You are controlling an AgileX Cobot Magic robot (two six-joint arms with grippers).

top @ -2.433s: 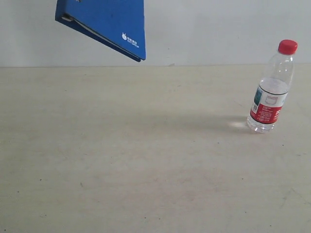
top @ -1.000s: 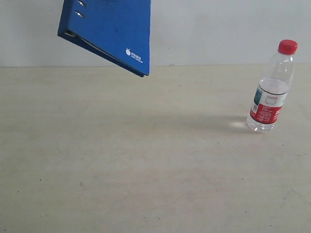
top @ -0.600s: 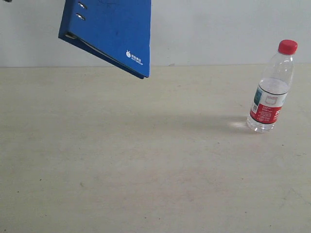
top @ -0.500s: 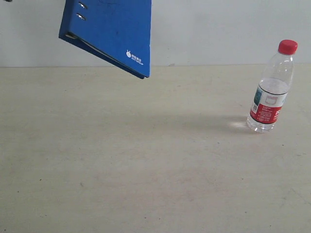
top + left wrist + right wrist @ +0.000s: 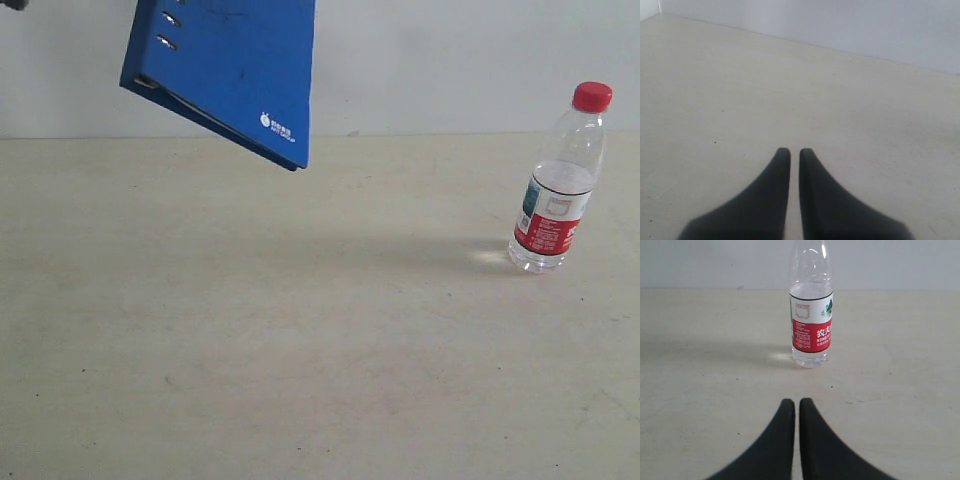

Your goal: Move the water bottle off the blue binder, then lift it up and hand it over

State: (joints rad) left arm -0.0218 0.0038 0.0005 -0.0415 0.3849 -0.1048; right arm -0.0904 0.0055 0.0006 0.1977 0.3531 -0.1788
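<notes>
"On the table's (image 5: pixel 300 340) right side, what stands?"
"The water bottle (image 5: pixel 558 190), upright and well apart from the blue binder (image 5: pixel 235 70). That hangs tilted in the air at the far left; its top runs out of view, so I cannot tell what holds it."
"And your grippers?"
"My left gripper (image 5: pixel 790 152) is pinched closed on nothing, over bare table. My right gripper (image 5: pixel 792 402) is closed and empty too, the bottle standing ahead of it, apart."

The flat bright blue ring binder (image 5: pixel 235 70) runs off the exterior view's top edge, its small white logo (image 5: pixel 278 126) too small to read, and the clear plastic water bottle (image 5: pixel 811 315) is cut off at the neck in the right wrist view.
</notes>
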